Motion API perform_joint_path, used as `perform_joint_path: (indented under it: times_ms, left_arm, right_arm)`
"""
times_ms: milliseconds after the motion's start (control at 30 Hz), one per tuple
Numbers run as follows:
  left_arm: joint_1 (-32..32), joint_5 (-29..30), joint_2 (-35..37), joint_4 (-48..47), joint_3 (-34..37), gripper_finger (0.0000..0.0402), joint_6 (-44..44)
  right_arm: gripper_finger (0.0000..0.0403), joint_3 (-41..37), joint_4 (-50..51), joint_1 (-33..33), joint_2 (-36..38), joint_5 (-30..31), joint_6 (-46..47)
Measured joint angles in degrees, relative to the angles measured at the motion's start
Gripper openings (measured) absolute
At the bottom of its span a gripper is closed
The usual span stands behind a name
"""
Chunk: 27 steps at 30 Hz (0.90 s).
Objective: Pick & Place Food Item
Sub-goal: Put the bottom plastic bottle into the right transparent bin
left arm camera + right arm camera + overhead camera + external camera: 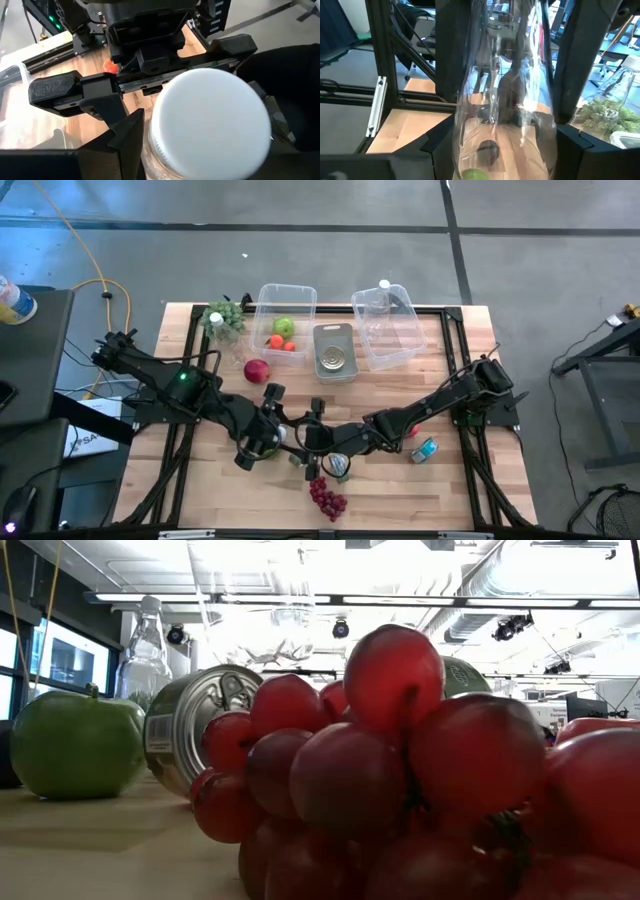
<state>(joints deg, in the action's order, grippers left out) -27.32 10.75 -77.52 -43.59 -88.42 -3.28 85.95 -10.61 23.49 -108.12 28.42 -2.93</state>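
At the front middle of the desk (200, 490), held above the wood:
- Clear bottle (502, 100) with white cap (212, 125), upright between the two arms.
- Left hand (278, 436), closed around the capped end of the bottle, a dark finger seen on each side of the neck.
- Right hand (302, 440), closed on the bottle body from the opposite side, fingers pressed against both clear walls.

On the desk just below and in front of the hands:
- Green apple (75, 745), upright.
- Tin can (195, 725), lying on its side next to the apple.
- Red grapes (327, 498), one bunch, nearest the front edge, just beside the can.
- Small blue-and-silver item (424, 450), beside the right arm; kind cannot be told.

Toward the back of the desk:
- Red apple (256, 370), on bare wood.
- Leafy green plant, at the left rear.
- Clear bin (300, 292) holding a green fruit and orange pieces.
- Grey tray (334, 332) holding a second can.
- Second clear bin (400, 355), at the right rear.
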Motion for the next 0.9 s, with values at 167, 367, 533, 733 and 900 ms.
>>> perform_joint_path:
  times_ms: [167,367,533,733,900]
  left_arm:
    - [-0.1,-0.5,0.3,0.4,-0.1,0.0232,-1.7]
    - [-0.4,0.5,0.2,1.8,-0.1,0.0315,-2.3]
    - [-0.4,1.6,0.9,3.5,-0.1,0.0353,-3.5]
    - [-0.4,2.9,4.9,6.5,-0.1,0.0357,-1.1]
    - [0.4,4.2,9.6,3.4,-0.1,0.0357,0.5]
  right_arm:
    - [0.0219,-0.2,1.7,0.1,-0.1,0.1,-0.3]
    - [0.0219,-0.2,2.6,0.2,-0.2,0.4,-0.1]
    - [0.0219,-0.2,6.1,2.4,0.6,11.9,-1.0]
    - [0.0219,-0.1,7.6,7.8,2.3,27.8,-7.2]
    - [0.0219,-0.1,10.6,11.9,4.2,40.5,-8.6]
